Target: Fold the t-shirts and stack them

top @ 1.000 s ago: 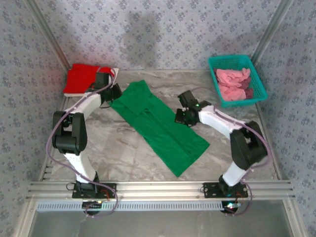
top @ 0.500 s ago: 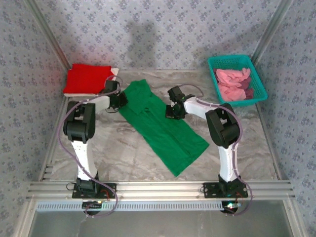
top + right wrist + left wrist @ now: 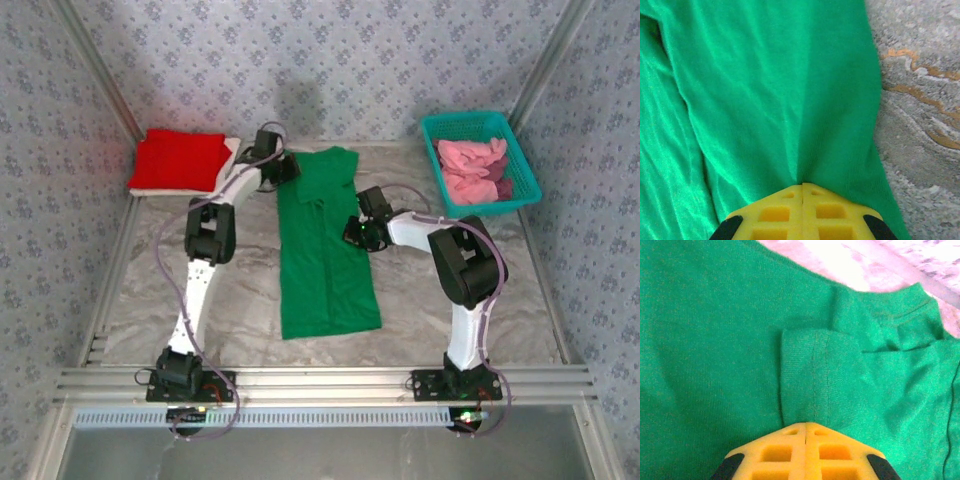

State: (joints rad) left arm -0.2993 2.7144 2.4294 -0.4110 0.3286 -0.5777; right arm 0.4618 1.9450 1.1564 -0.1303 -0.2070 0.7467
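At the far left corner of the surface [image 3: 140, 275] a folded red shirt [image 3: 180, 158] lies on a white shirt [image 3: 232, 147], of which only a thin margin peeks out along the right and near sides.

Just right of that stack, the left arm reaches to the far edge. The left pincer [image 3: 283, 168] is clamped on the far left part of the green shirt [image 3: 325, 270]. In the left wrist view, the left pincer [image 3: 805, 424] has its yellow tips pressed together on a raised fold of the green shirt [image 3: 715, 340], with the collar [image 3: 910, 310] up to the right.

The green shirt is folded into a long strip. It lies flat down the middle of the surface, running from the far edge toward the near edge, with the collar end far.

On the strip's right edge, about halfway along, the right pincer [image 3: 358, 232] is closed on the cloth. In the right wrist view, the right pincer [image 3: 802, 185] has its tips together on a pinch of the green shirt [image 3: 765, 75], and creases fan out from the grip. Bare marbled surface lies just right of the cloth edge.

At the far right corner stands a teal basket [image 3: 460, 117], well apart from the green shirt. It holds crumpled pink shirts [image 3: 470, 165], with a maroon shirt [image 3: 503, 186] at their near right side.
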